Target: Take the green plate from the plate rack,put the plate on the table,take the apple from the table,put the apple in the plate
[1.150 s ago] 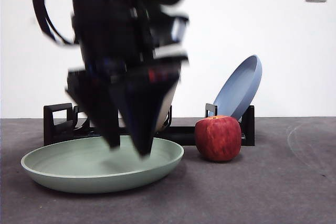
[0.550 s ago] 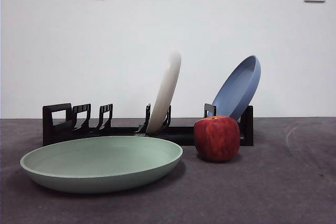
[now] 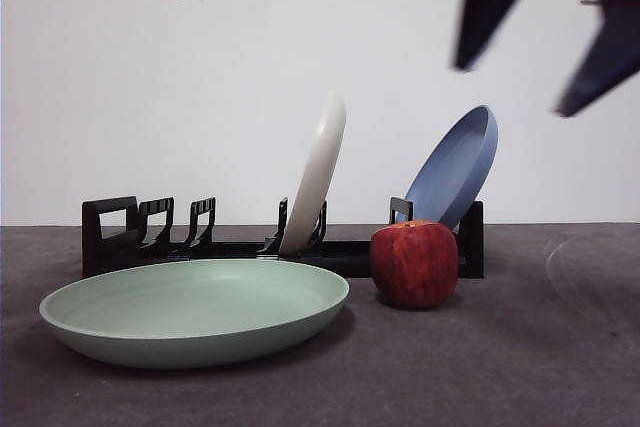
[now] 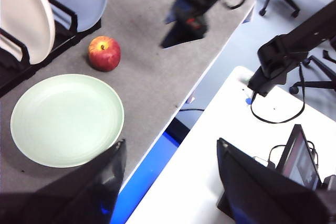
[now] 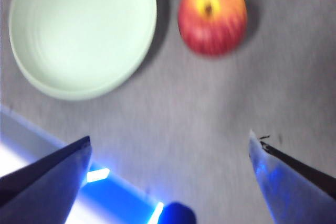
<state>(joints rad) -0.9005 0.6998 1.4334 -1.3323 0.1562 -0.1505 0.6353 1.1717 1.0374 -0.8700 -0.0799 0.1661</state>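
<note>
The green plate lies flat on the counter, ready to receive the apple just beside it. The right pincer hangs spread above; the left pincer, also spread, waits clear.

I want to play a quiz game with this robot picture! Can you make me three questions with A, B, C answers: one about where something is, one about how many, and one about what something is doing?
1. Where is the apple?
A. On the green plate
B. On the table, in front of the plate rack
C. In a gripper

2. How many plates stand in the plate rack?
A. Two
B. Three
C. None

3. What is on the green plate?
A. Nothing
B. The apple
C. A spoon

Answers:
1. B, it sits on the table.
2. A, the cream plate and blue plate.
3. A, its surface is bare.
</note>
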